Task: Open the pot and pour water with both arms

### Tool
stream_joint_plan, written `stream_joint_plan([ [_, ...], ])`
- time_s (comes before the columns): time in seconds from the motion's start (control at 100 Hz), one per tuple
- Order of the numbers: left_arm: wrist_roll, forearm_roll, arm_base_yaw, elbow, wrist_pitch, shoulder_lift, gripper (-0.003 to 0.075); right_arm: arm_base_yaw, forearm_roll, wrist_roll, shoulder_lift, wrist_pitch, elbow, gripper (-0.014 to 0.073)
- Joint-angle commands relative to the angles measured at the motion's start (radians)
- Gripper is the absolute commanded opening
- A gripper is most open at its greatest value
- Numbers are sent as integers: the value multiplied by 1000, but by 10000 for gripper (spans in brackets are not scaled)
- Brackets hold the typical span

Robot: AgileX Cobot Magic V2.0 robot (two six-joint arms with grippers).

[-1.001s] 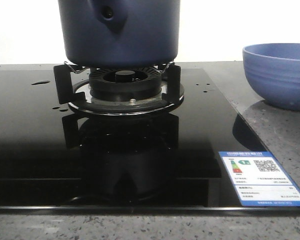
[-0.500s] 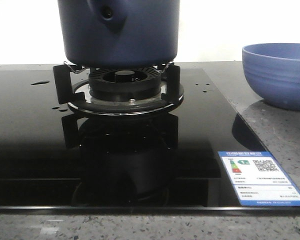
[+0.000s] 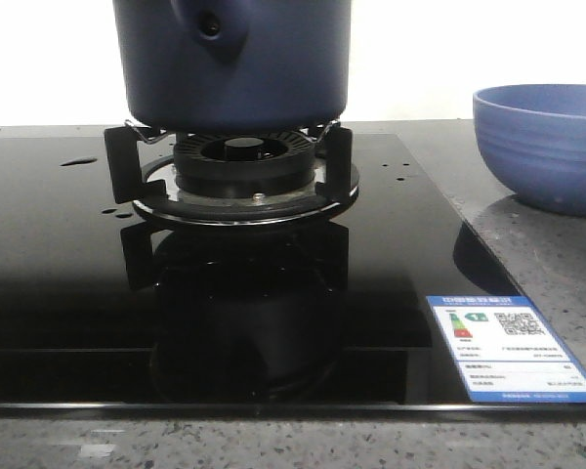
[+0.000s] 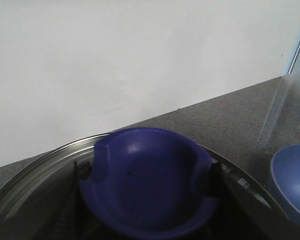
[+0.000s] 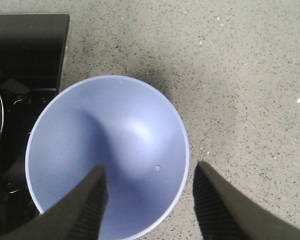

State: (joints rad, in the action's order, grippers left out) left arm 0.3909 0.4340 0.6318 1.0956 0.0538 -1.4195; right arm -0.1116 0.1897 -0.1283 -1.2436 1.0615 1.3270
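Nothing moved; pot tops glossy black hob.

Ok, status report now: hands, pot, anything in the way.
Right hand open above the bowl. Left hand blurred but in view, its camera close over the blue lid knob. Pot on the burner. Water drops on the glass.

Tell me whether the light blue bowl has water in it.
Nearly empty. From the right wrist view, the bowl shows a bare, dry-looking inside with only one tiny drop; no pool of water is visible.
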Motion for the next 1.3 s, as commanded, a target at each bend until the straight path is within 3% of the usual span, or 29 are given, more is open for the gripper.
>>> stream_joint_plan([
  [0.0,-1,6,8,40,114,29,390,-6,14,-13,28,-45,32,351],
  [0.22,-1,6,8,40,112,15,397,-6,19,-13,28,-45,32,351],
  [0.46,-1,6,8,40,112,15,545,-6,23,-13,28,-45,32,351],
  [0.76,-1,10,0,40,114,150,547,-6,27,-21,28,-43,32,351],
  [0.92,-1,-66,-46,40,86,282,542,-6,145,-74,28,-51,32,346],
  [1.041,-1,-92,-111,40,-15,344,417,-6,275,-118,31,-86,27,240],
  [1.111,-1,-92,-160,40,-103,371,263,-6,388,-196,47,-151,-1,110],
  [1.191,-1,-92,-210,40,-195,403,36,-4,509,-314,85,-245,-60,-70],
  [1.211,-1,-94,-223,40,-219,409,-20,-4,539,-334,99,-273,-81,-70],
  [1.291,-1,-110,-268,36,-287,448,-19,-4,627,-418,164,-375,-175,-55],
])
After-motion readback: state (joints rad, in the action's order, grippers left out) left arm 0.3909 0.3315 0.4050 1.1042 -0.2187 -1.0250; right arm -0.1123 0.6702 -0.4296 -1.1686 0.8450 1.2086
